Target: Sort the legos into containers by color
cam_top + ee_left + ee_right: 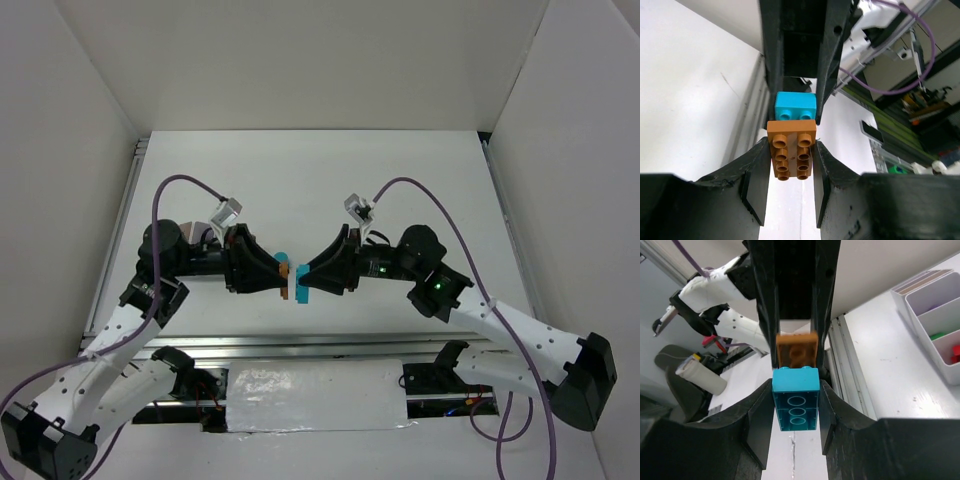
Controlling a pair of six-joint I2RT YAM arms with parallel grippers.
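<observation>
Two legos are held slightly apart in the air between the arms over the table's near middle. My left gripper (791,150) is shut on the orange-brown brick (792,152), studs toward its camera. The right gripper (796,390) is shut on the teal brick (796,402), hollow underside toward its camera. From above, the orange brick (285,281) and teal brick (302,285) face each other across a small gap between the two grippers' tips. The containers, a white divided tray (916,327), lie at the right edge of the right wrist view, with a green lego (938,335) and a red lego (955,352) in separate compartments.
White walls close in the table on the left, back and right. An aluminium rail (300,350) and a foil-covered patch (315,395) run along the near edge between the arm bases. Purple cables (175,185) loop over both arms.
</observation>
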